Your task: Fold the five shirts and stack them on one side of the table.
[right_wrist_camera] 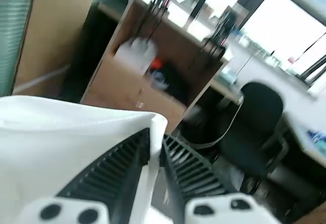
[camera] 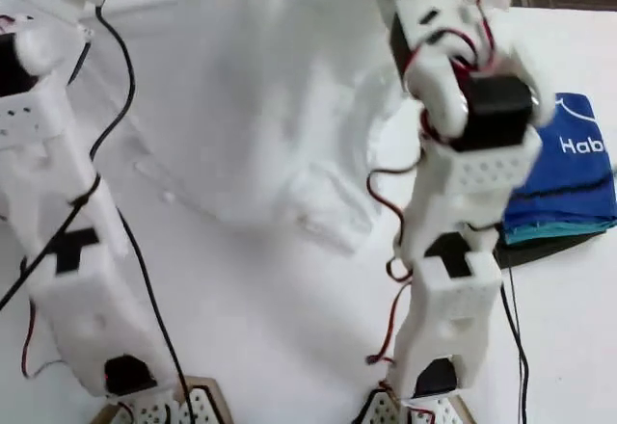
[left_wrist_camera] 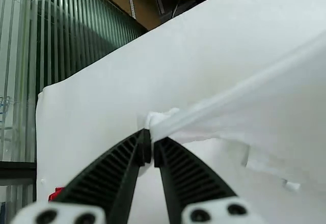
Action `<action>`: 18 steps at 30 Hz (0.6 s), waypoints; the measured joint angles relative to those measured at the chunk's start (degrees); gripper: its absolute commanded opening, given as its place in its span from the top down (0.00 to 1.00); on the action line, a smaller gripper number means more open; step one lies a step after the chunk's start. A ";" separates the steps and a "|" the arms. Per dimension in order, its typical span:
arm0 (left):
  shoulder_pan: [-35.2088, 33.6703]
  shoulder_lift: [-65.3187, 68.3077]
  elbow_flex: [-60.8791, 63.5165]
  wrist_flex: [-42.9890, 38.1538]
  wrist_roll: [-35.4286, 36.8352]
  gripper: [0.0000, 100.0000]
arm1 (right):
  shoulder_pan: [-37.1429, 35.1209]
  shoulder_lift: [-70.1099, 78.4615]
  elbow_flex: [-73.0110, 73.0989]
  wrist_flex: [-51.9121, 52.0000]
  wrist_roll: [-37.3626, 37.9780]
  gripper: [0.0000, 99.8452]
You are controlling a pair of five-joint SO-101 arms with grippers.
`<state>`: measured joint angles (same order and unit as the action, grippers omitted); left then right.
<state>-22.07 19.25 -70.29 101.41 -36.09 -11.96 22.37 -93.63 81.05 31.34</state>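
Left hand (left_wrist_camera: 148, 145) and right hand (right_wrist_camera: 156, 142) each clamp an edge of the white shirt (camera: 251, 125); a folded blue shirt (camera: 569, 178) lies beside the right arm.

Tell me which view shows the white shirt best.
High view: the white shirt spreads wide, its folds visible. The left wrist view gives a bunched edge pinched in the left tool with cloth stretching away. The right wrist view gives a corner clamped in the right tool.

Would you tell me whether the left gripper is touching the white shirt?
Touching: in the left wrist view, the left gripper pinches a bunched edge of the white shirt.
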 measured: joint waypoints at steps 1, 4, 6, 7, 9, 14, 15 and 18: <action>0.00 -3.16 2.99 0.00 0.09 0.98 | 0.00 -1.76 0.00 0.44 0.00 0.98; 0.00 -12.84 11.96 0.00 0.09 0.98 | -1.05 -7.47 0.00 3.25 0.00 0.98; -0.09 -19.34 17.32 0.00 0.09 0.98 | -2.37 -11.08 -0.09 5.89 0.00 0.98; -0.18 -22.59 19.87 0.00 0.09 0.98 | -3.16 -12.75 -0.09 6.95 0.00 0.98; -0.26 -28.40 24.26 0.00 -0.53 0.98 | -4.84 -15.91 -0.09 8.44 0.00 0.98; -1.76 -39.38 30.86 0.00 -2.20 0.98 | -5.80 -21.45 -0.18 10.90 0.00 0.98; -2.20 -40.62 31.03 0.00 -2.20 0.98 | -5.98 -22.24 -0.35 11.60 0.00 0.98; -3.78 -43.69 31.03 0.00 -2.20 0.98 | -5.98 -24.18 -0.53 11.78 0.00 0.98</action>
<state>-25.85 -24.44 -39.25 101.41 -38.29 -17.93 -1.80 -94.15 92.84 31.34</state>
